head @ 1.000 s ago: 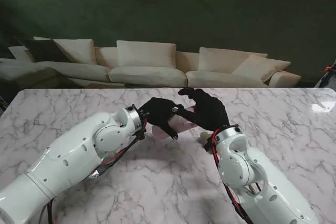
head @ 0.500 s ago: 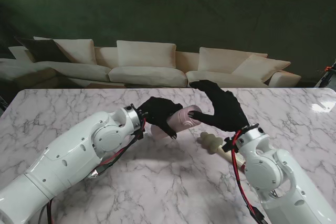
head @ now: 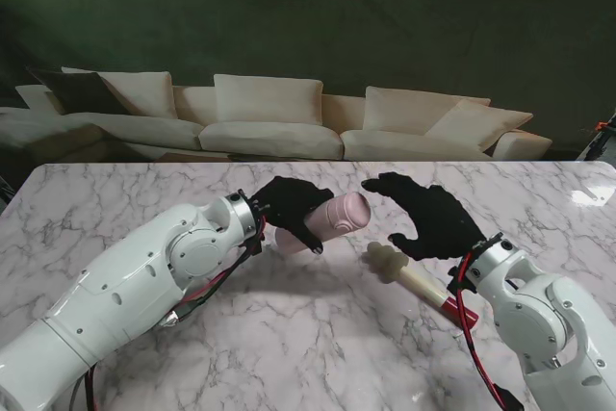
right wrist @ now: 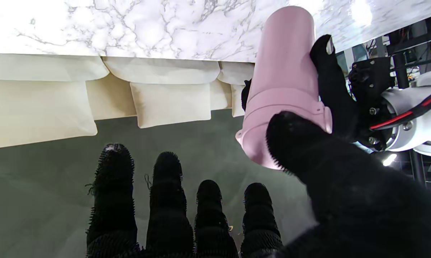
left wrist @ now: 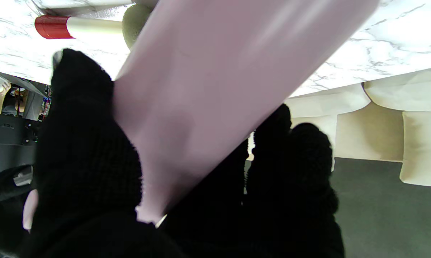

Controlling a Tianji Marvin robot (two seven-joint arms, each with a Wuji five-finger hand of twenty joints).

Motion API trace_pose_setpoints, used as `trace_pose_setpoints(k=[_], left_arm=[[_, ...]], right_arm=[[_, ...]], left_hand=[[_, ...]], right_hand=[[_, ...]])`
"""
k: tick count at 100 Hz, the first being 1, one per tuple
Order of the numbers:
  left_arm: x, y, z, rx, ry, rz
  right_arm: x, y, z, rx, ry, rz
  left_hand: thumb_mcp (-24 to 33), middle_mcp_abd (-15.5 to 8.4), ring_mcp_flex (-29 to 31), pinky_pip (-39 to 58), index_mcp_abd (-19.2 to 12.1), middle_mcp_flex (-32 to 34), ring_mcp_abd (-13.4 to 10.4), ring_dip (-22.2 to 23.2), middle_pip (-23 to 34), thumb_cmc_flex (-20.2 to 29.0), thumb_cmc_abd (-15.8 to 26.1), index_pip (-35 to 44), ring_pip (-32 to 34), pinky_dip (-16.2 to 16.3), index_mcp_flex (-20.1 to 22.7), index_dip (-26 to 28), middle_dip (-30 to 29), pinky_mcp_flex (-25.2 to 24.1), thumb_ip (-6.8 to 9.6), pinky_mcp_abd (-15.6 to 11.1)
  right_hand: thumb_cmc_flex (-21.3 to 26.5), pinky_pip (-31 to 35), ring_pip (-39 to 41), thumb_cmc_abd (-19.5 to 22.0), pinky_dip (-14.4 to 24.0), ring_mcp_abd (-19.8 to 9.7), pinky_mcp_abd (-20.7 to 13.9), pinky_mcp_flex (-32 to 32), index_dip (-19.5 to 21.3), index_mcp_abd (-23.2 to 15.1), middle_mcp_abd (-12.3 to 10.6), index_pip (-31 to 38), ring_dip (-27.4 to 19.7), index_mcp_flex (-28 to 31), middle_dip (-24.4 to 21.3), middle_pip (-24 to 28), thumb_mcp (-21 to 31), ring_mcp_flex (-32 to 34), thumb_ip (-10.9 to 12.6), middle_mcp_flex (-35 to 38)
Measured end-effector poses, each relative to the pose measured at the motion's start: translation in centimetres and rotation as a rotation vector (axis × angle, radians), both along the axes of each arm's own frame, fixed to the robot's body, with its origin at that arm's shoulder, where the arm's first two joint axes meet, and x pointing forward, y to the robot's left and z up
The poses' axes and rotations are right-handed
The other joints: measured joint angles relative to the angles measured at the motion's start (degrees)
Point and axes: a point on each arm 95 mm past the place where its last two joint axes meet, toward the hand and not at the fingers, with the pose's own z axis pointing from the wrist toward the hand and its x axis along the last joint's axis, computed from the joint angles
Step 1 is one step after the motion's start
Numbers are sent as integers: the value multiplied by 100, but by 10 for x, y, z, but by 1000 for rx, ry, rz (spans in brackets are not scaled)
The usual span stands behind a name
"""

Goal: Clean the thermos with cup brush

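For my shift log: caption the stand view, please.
Left hand holds a pink cylindrical thermos aloft; open right hand hovers above the cream sponge-headed, red-handled cup brush on the marble table.

My right hand (right wrist: 215,218) is spread wide, holding nothing; the pink thermos (right wrist: 283,89) sits gripped beside its thumb.

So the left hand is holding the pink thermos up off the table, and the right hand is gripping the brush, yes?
Not quite. The left hand does hold the pink thermos off the table, but the right hand is open and holds nothing. The stand view shows the cup brush lying on the marble table beneath that hand.
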Motion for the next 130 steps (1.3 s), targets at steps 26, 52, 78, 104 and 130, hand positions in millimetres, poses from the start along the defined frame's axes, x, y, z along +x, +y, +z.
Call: trace_pose_setpoints(k=[26,52,78,104,130], left_arm=[[0,-3,0,3,3,-11],[-1,-5,-2,5,9,-15],[1,-4,-4,8,12,-9],[3,-3,-6,8,18,-4],[2,-7,-6,1,18,-12]], right_arm=[[13,16,-5,-11,-9,-6],[18,31,-11,6,-25,-33],[21,41,-16,6,-75,-111],[23,52,-20,68,-48,-209],[23,62,-23,145,-27,-238]], left_hand=[[0,0,0,0,0,0,0,0,0,0,0,0,1,0,0,0,0,0,0,0],[0,0,0,0,0,0,0,0,0,0,0,0,2,0,0,0,0,0,0,0],[0,0,0,0,0,0,0,0,0,0,0,0,10,0,0,0,0,0,0,0],[0,0,0,0,0,-3,-26,0,-11,2,0,0,13,0,0,0,-10,0,-1,-10],[0,-1,7,0,-2,-11,-58,21,-18,2,0,2,144,0,0,0,-15,0,-1,-34]], right_hand=[[-140,1351,1697,3,586,-342,-721,1129,-28,867,373,1235,946,300,597,1632,-520,802,-317,15],[-167,2760,4093,87,1336,-700,-1431,2498,402,1006,496,2027,2052,783,1009,2610,-644,1617,-574,419],[-1032,3909,5266,83,1469,-786,-1451,3460,1283,968,299,2925,2429,1408,1581,3192,-1139,2622,-774,1528],[-1760,4231,5389,513,1158,-545,-1071,4123,1895,782,235,3843,2415,2903,1718,3254,-2809,3541,-823,3082],[-3062,4280,5241,1735,999,-230,-707,4258,1337,500,356,2715,2326,2771,1702,3152,-2937,3784,-722,3646]])
